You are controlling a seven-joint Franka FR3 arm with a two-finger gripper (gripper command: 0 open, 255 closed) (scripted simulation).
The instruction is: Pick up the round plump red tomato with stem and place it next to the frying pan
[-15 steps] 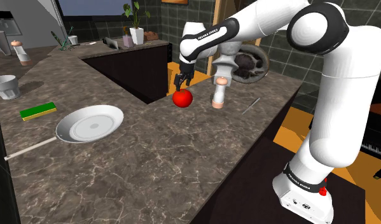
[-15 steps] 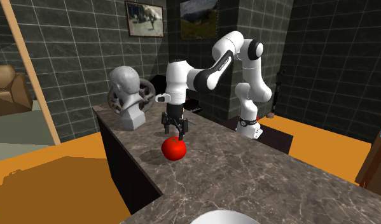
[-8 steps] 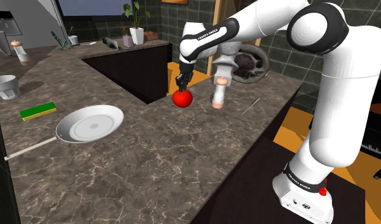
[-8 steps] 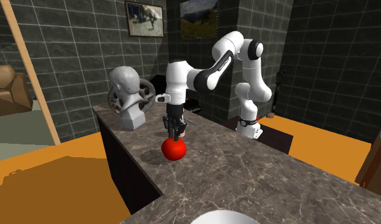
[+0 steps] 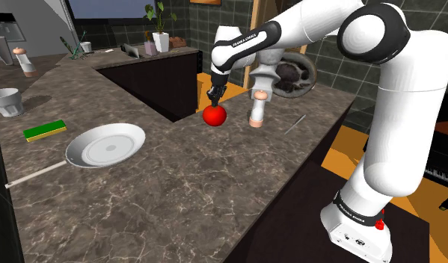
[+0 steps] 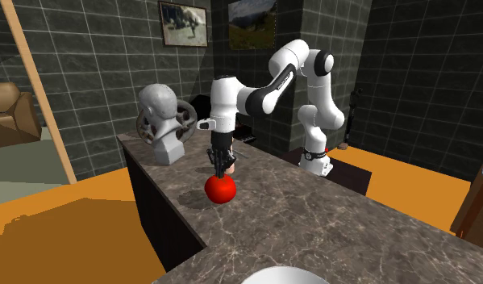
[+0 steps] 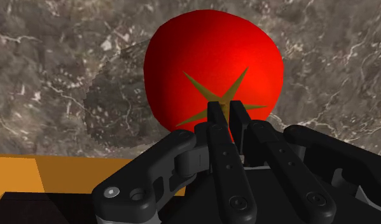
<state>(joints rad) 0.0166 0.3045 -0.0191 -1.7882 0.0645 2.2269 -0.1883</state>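
Note:
The round red tomato [image 5: 214, 116] with a brownish star-shaped stem rests on the dark marble counter [image 5: 215, 187], close to the counter's inner edge. My black gripper [image 5: 214, 101] points straight down onto its top. In the wrist view the two fingertips [image 7: 215, 114] stand pinched together at the middle of the stem star of the tomato [image 7: 201, 63], shut on it. The second exterior view has the gripper [image 6: 222, 169] touching the top of the tomato [image 6: 220, 189]. The white frying pan [image 5: 106, 144] lies far off toward the shoulder view's left, handle pointing left.
A pepper mill [image 5: 257, 104] stands just right of the tomato in the shoulder view, a thin rod [image 5: 293, 124] beyond it. A green-yellow sponge [image 5: 44, 130] and grey cup [image 5: 5, 101] lie past the pan. A grey bust [image 6: 162, 121] stands behind the gripper.
The fingers went from wide open above the tomato to shut at its stem, and the hand stayed at the same height. The tomato has not moved.

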